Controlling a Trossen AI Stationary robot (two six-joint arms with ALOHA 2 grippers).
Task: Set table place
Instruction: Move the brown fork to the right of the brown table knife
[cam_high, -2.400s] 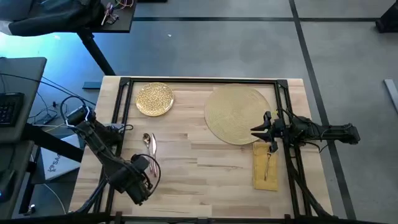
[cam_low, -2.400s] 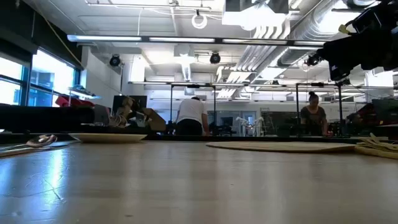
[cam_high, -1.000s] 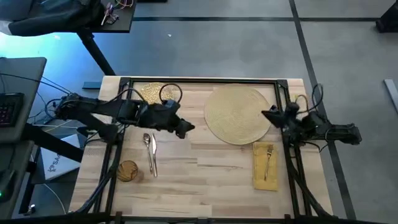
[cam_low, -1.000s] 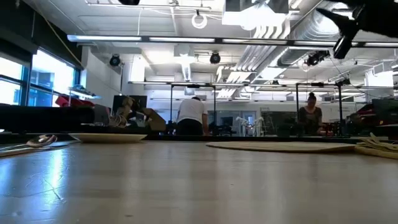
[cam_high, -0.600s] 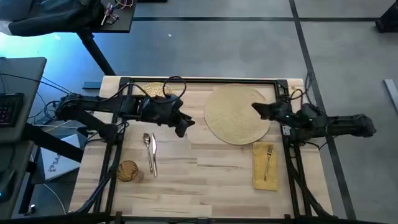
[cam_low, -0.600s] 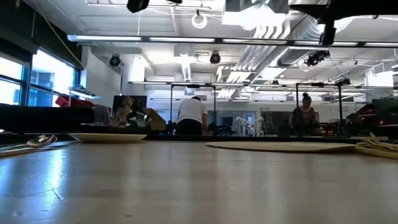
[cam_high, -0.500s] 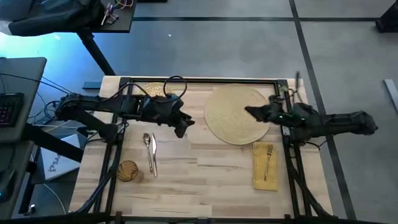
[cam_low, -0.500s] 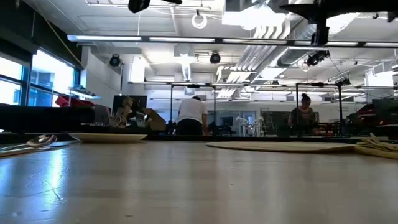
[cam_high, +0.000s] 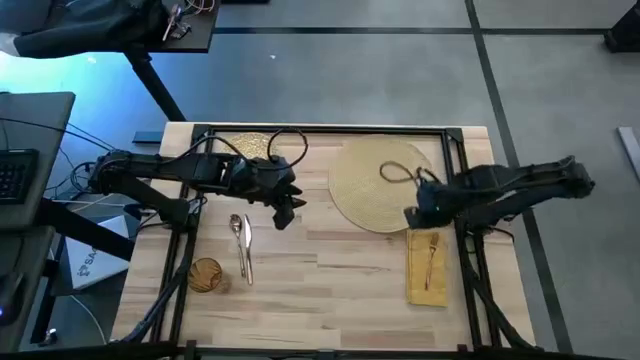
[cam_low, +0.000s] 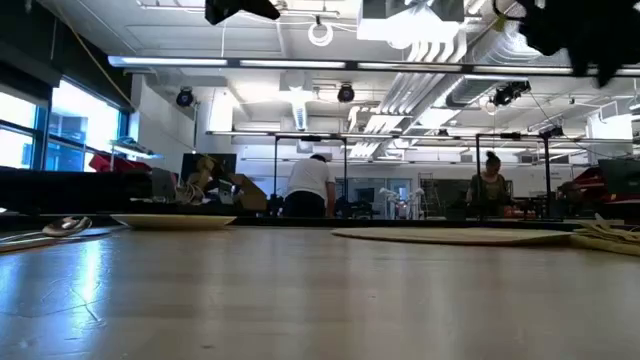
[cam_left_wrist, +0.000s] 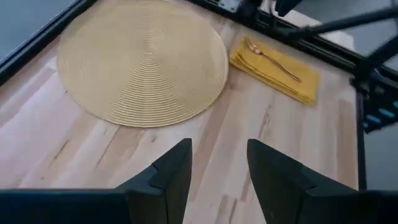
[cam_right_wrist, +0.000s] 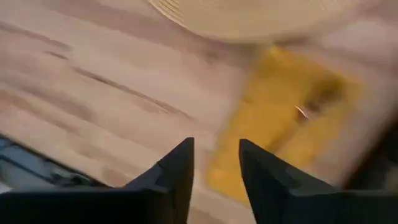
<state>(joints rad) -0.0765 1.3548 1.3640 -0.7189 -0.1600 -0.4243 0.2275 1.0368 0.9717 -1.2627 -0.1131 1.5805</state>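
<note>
Light-wood plank table (cam_high: 330, 270) as we see it from above: round straw-coloured woven mat (cam_high: 375, 180) rear centre-right, mustard-yellow cloth napkin (cam_high: 428, 268) with slim fork (cam_high: 429, 258) on top of it. Left gripper (cam_high: 283, 212), fingers apart, hovers mid-table; right gripper (cam_high: 414, 214), fingers apart, hovers over the mat's edge near the napkin.

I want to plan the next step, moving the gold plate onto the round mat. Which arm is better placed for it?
Probably the left. Its open end effector hangs near the gold plate, which the left arm partly hides. The right end effector, open too, is over the mat's edge by the napkin, farther from the plate.
</note>
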